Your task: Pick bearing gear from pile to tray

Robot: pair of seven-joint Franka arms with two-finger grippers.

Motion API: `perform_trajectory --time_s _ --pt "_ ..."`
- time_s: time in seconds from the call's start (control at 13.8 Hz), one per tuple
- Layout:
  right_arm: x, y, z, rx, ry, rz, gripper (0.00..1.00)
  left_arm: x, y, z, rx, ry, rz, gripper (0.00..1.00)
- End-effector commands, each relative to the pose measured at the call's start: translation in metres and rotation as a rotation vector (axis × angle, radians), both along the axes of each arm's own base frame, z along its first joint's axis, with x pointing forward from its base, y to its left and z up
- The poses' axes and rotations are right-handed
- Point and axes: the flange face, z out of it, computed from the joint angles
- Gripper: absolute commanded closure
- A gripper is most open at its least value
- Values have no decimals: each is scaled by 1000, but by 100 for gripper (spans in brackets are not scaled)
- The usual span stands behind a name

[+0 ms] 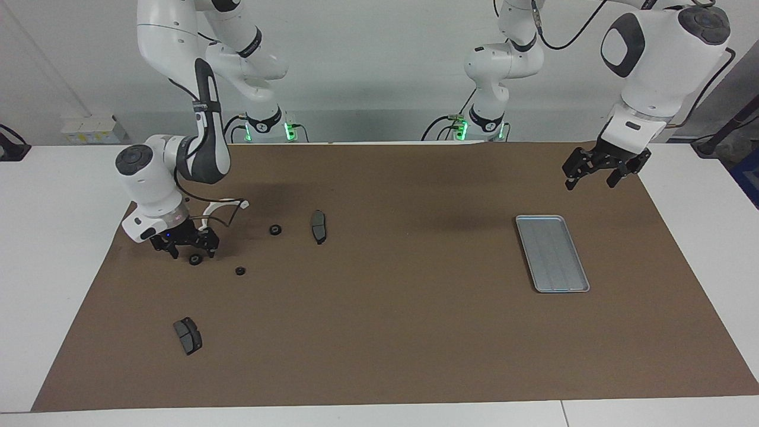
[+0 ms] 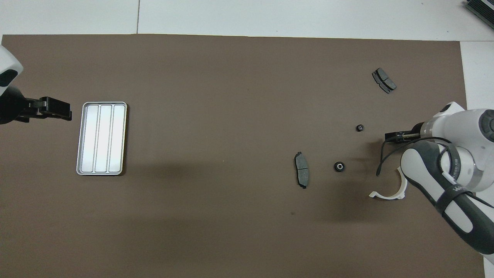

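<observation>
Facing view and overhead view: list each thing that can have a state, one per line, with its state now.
Tray: flat on the mat, nothing in it.
Right end effector: open, low around a black ring in the pile.
Left end effector: open, waiting in the air near the tray.
Other two black rings: loose on the mat.
Two grey pads: untouched.
White half-ring: lying flat.

A brown mat (image 1: 379, 332) covered most of a white table (image 1: 53, 237), leaving bare white strips at both ends and along the edge far from the robots, where a seam (image 2: 138, 17) crossed the tabletop. Near the robots a plain pale wall (image 1: 379, 71) rose at the table's edge, with a small pale box (image 1: 89, 129) low against it toward the right arm's end. A dark ribbed object (image 2: 480, 9) showed at the table's far corner at that same end.
</observation>
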Motion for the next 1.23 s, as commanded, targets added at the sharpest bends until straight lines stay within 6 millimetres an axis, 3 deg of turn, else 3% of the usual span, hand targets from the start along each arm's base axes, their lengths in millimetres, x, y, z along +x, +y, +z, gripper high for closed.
perform_trajectory --time_s 0.0,0.14,0.29,0.36,0.51,0.72,0.94,1.16 --pt "-4 -5 -5 15 -4 20 20 -6 2 3 14 -3 -8 0" --pt "-4 -5 -4 15 -2 20 48 -6 2 3 14 -3 -8 0" --pt "-5 -5 -4 16 -1 20 88 -6 2 3 14 -3 -8 0" --pt "-3 -5 -1 15 -6 19 100 -6 2 3 14 -3 -8 0" --pt "-1 -2 6 13 -20 19 100 -6 2 3 16 -3 -9 0" --pt "6 23 31 16 -36 37 100 -6 2 3 14 -3 -8 0" --pt "17 78 53 32 -18 7 100 -6 2 3 14 -3 -8 0" --pt "17 162 57 56 -20 -99 100 -6 2 3 14 -3 -8 0"
